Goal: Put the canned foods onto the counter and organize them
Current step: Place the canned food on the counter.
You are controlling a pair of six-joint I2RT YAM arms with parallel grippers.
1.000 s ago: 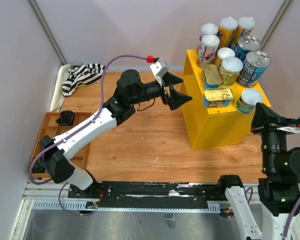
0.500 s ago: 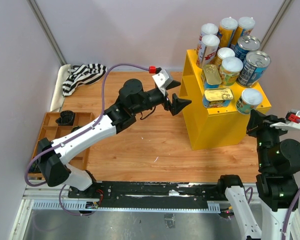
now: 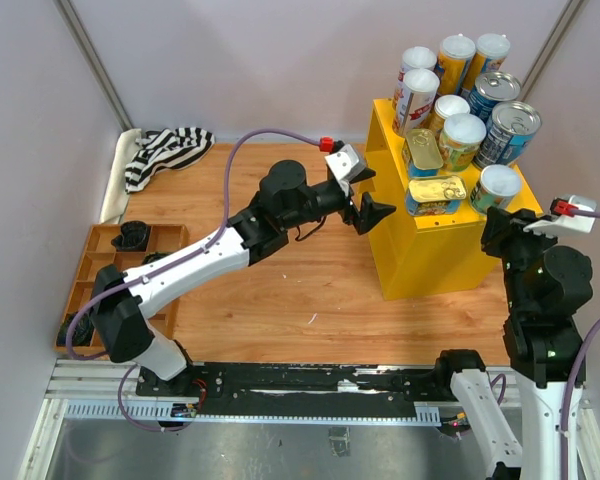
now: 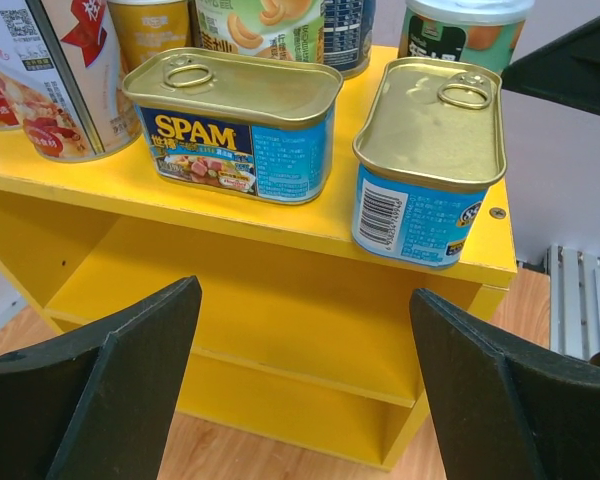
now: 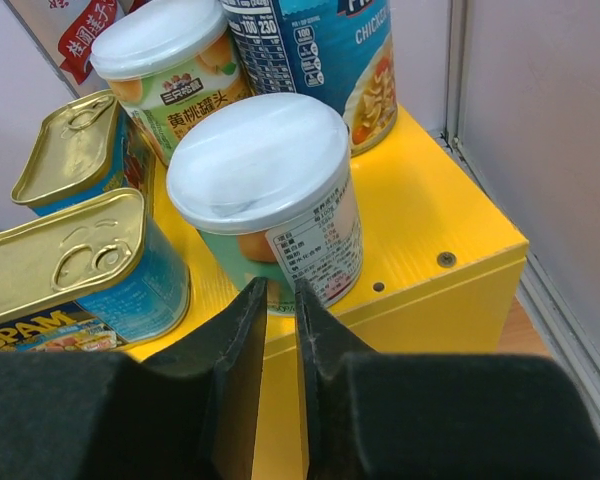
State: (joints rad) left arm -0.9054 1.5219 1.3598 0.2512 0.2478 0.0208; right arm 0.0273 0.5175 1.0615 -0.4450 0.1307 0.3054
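Canned foods [image 3: 463, 138] stand grouped on the top surface of the bright yellow box-shaped cabinet [image 3: 430, 260], which sits at the far right of the wooden tabletop [image 3: 280, 290]. The tall white-lidded tubes [image 3: 416, 100] occupy the back of the group, and the blue silver-topped cans [image 3: 508, 135] stand at its right side. Two flat gold-lidded rectangular tins [image 4: 235, 125] lie side by side along the edge that faces the left arm. A round white-lidded can [image 5: 265, 190] with a green label stands near the front right corner of the top, just beside one tin.

The left gripper [image 4: 305, 292] faces the cabinet's open side, apart from it. Its jaws are spread wide and hold nothing.

The right gripper [image 5: 278, 290] has its fingers drawn almost together with nothing between them. The tips sit just in front of the round white-lidded can; contact cannot be confirmed.

A black-and-white striped cloth [image 3: 165, 150] and a brown wooden compartment tray [image 3: 100, 265] lie at the left of the tabletop.
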